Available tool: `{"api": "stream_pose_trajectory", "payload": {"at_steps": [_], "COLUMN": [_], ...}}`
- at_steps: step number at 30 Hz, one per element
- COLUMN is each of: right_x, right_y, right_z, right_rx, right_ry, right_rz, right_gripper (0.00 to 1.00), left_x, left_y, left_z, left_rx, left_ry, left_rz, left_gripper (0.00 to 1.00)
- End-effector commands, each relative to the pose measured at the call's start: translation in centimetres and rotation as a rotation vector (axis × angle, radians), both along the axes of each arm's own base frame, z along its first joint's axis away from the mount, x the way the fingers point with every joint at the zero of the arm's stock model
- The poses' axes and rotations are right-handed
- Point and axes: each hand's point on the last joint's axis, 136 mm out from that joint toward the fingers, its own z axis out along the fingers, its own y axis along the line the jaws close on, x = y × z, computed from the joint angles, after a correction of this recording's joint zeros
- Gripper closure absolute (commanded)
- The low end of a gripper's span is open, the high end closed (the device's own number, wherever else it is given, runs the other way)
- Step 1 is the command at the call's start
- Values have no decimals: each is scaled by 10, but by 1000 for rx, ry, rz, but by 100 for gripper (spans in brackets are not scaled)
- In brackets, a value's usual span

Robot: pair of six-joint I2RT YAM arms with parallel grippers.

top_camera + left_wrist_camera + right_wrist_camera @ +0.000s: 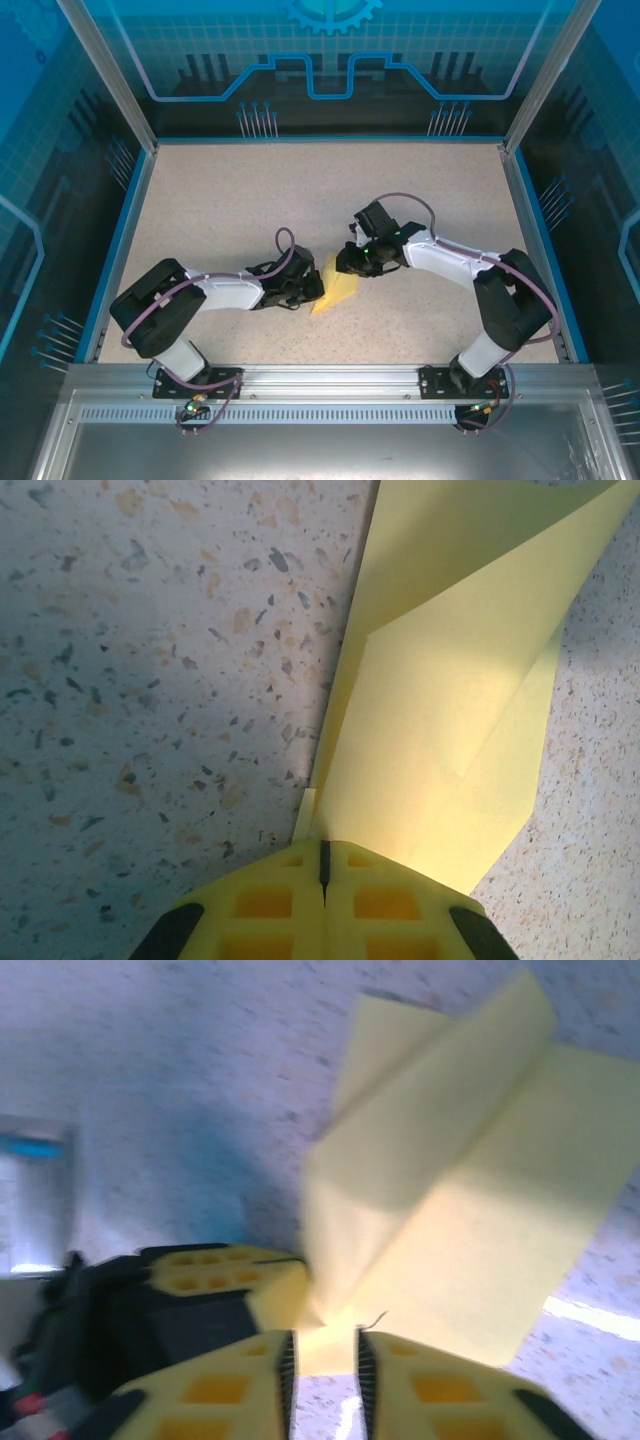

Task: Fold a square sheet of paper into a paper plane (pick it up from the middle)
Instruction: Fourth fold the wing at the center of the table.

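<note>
Left wrist, bottom centre: left gripper (pixel 322 855) clamps folded pale-yellow paper sheet (pixel 450 730); right wrist shows right gripper (pixel 322 1355) slightly parted above it.

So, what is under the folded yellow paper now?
The speckled table shows all around the folded yellow paper, whose near edge the left gripper pinches shut. What lies directly beneath its layers is covered, so I cannot tell.
</note>
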Motion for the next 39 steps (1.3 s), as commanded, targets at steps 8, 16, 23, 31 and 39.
{"api": "stream_pose_trajectory", "payload": {"at_steps": [8, 16, 23, 31, 39], "right_x": [-7, -8, -10, -9, -11], "right_y": [29, 39, 40, 24, 8], "right_z": [-19, -38, -52, -69, -81], "right_rx": [98, 96, 67, 5, -1], "right_ry": [-25, 10, 37, 51, 72], "right_rz": [191, 230, 237, 190, 138], "right_gripper": [96, 96, 95, 96, 96], "left_x": [-20, -21, -22, -27, -32], "left_y": [21, 20, 21, 27, 30], "left_z": [-31, -32, -32, -37, -42], "left_rx": [126, 133, 142, 173, 177], "left_ry": [108, 110, 115, 138, 154], "left_rz": [-7, -19, -24, -21, -19], "left_gripper": [100, 100, 100, 100, 100]}}
